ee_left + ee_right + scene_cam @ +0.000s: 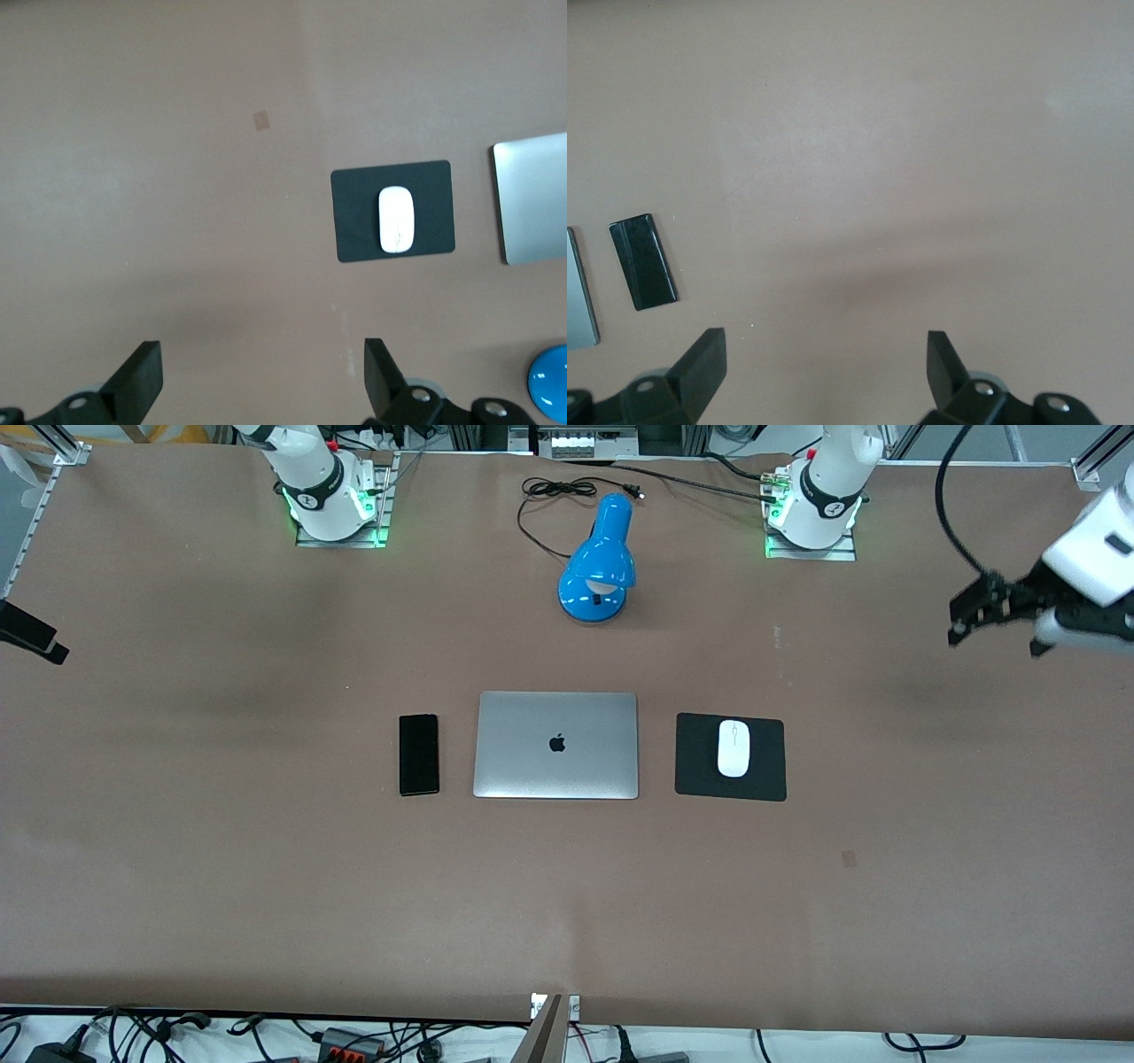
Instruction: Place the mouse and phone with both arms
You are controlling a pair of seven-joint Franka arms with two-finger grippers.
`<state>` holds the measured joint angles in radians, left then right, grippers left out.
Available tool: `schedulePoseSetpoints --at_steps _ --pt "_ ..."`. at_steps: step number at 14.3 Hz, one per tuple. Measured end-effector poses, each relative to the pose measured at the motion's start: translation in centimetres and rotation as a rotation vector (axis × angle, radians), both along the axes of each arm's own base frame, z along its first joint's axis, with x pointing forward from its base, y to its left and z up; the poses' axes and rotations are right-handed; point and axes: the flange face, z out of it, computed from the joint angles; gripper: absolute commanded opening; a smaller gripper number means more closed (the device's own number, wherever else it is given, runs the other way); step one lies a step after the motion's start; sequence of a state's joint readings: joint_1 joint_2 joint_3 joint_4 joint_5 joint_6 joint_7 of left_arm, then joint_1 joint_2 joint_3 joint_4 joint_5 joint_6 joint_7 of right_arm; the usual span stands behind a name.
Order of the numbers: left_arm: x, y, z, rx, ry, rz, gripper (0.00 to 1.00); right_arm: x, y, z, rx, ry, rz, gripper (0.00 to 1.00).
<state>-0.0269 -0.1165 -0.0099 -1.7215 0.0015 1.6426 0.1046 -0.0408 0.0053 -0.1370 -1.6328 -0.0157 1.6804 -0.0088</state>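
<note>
The white mouse (733, 747) lies on a black mouse pad (700, 781) toward the left arm's end of the table; it also shows in the left wrist view (396, 220). The black phone (418, 754) lies flat on the table beside the laptop toward the right arm's end, and shows in the right wrist view (644, 261). My left gripper (994, 636) is open and empty, up over bare table at the left arm's end (261, 354). My right gripper (35, 640) is open and empty over bare table at the right arm's end (824, 341).
A closed silver laptop (556, 744) lies between the phone and the mouse pad. A blue desk lamp (600, 562) with a black cable (540, 505) stands farther from the front camera than the laptop, between the two arm bases.
</note>
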Motion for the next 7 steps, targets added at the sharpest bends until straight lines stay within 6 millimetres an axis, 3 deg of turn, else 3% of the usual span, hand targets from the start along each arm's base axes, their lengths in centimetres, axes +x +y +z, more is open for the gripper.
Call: schedulePoseSetpoints --at_steps 7 --pt "0.3 1.0 -1.8 -0.003 0.088 0.044 1.00 0.1 0.5 -0.2 0.000 0.003 0.018 1.00"
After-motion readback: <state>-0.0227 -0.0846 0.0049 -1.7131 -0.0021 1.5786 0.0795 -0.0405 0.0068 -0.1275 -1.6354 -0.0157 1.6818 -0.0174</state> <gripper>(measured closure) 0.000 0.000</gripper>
